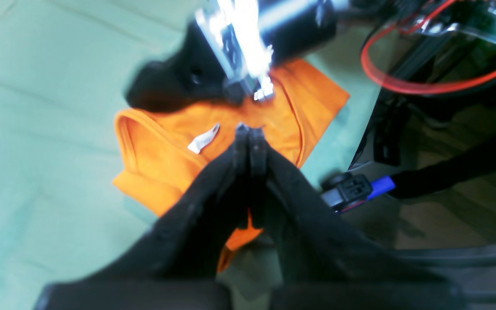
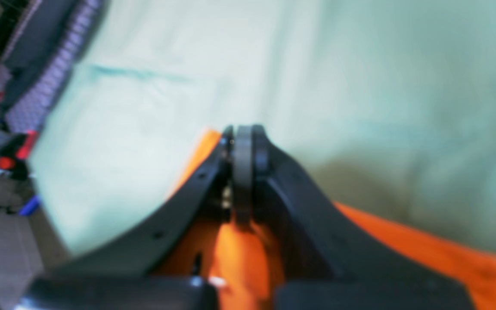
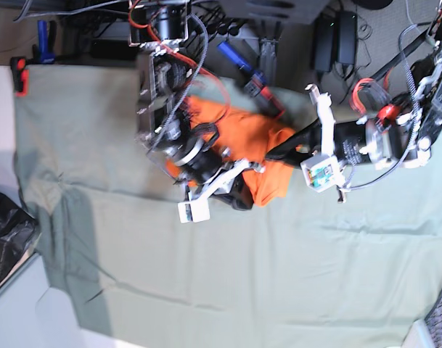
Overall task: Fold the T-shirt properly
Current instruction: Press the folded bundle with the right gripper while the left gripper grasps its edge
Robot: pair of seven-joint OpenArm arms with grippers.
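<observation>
The bright orange T-shirt [image 3: 253, 145] lies bunched into a small patch on the grey-green table cloth [image 3: 206, 275], between my two arms. In the left wrist view the T-shirt [image 1: 166, 146] shows its neckline and a small white tag [image 1: 203, 138]. My left gripper [image 1: 250, 129] is shut, with its tips over the T-shirt. My right gripper [image 2: 243, 131] is also shut, at the T-shirt's [image 2: 424, 254] edge, with orange showing under and between its fingers. In neither view can I tell whether any cloth is pinched. From the base view, the left gripper [image 3: 270, 155] and right gripper [image 3: 244, 194] stand close together.
The table's far edge, with red cables [image 1: 403, 86], a blue-tipped connector [image 1: 360, 189] and the arm bases, runs just beyond the shirt. A red clamp [image 3: 19, 75] grips the cloth's corner. A dark bag [image 3: 6, 232] sits off the table's side.
</observation>
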